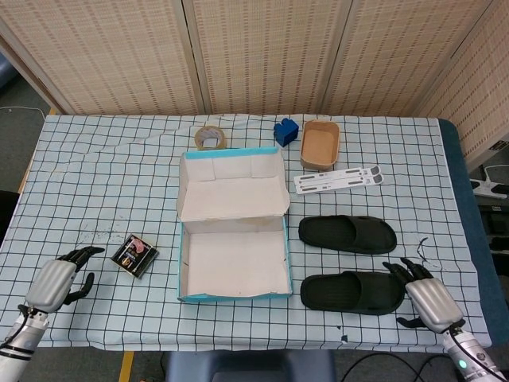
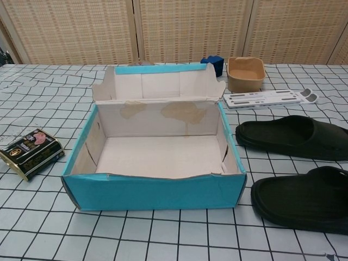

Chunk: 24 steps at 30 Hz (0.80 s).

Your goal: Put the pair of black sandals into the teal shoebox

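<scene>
The teal shoebox [image 1: 231, 296] [image 2: 152, 192] lies open and empty in the middle of the table, its lid folded back. Two black sandals lie to its right: the far sandal [image 1: 347, 234] [image 2: 290, 137] and the near sandal [image 1: 351, 292] [image 2: 302, 199]. My right hand [image 1: 426, 297] sits at the near sandal's right end, fingers spread and fingertips close to the toe, holding nothing. My left hand [image 1: 56, 279] rests at the table's near left corner, fingers loosely apart and empty. Neither hand shows in the chest view.
A small dark tin [image 1: 134, 255] [image 2: 30, 153] lies left of the box. At the back stand a tape roll [image 1: 210, 137], a blue block [image 1: 285, 130], a tan tray [image 1: 320, 145] [image 2: 246, 73] and a white strip [image 1: 337, 178] [image 2: 269, 98].
</scene>
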Tool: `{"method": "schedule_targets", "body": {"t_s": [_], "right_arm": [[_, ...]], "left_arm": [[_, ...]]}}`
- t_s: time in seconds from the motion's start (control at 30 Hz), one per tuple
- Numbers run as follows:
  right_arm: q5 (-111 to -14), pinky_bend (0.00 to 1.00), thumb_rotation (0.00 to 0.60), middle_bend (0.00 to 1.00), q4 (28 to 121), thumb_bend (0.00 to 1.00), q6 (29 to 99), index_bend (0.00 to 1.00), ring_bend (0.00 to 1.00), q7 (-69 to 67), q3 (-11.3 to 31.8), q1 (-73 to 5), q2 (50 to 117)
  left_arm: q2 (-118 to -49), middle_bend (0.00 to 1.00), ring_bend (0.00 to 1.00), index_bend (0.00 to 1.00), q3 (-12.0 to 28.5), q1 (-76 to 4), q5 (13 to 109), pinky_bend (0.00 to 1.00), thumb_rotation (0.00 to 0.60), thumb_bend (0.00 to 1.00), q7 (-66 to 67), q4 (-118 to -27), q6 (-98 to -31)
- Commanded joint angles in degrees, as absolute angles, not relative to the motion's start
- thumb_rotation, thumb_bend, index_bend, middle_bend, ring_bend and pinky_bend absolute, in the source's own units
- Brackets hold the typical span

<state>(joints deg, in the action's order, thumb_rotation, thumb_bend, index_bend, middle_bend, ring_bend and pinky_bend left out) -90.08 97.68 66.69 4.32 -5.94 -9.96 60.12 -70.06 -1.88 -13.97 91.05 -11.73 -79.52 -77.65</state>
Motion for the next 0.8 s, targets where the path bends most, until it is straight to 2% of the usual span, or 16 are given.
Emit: {"method": "schedule_targets", "body": {"t_s": [0.03, 0.33, 0.8], "right_arm": [[-90.5, 0.12, 0.6, 0.12, 96.7, 0.0, 64.0, 0.08, 0.0, 1.1, -6.6, -11.8, 60.8], [-88.8, 0.12, 0.6, 0.12, 91.1, 0.0, 62.2, 0.08, 0.0, -0.8, -5.4, -13.1, 65.9], [-88.5, 0.12, 0.6, 0.12, 87.0, 0.0, 58.9, 0.06, 0.0, -3.4, -6.2, -14.9, 68.7]], "left_arm": [[-70.1, 0.22, 0.28, 0.22, -1.6, -13.8, 90.9, 0.46, 0.6, 0.57, -12.0, -79.6, -77.9], [-70.0, 0.22, 0.28, 0.25, -1.7, -14.2, 90.3, 0.46, 0.6, 0.57, -11.7, -79.6, -76.5], [-70.0, 0.22, 0.28, 0.26, -1.7, -14.2, 90.3, 0.45, 0.6, 0.57, -11.9, -79.6, -76.5]]}}
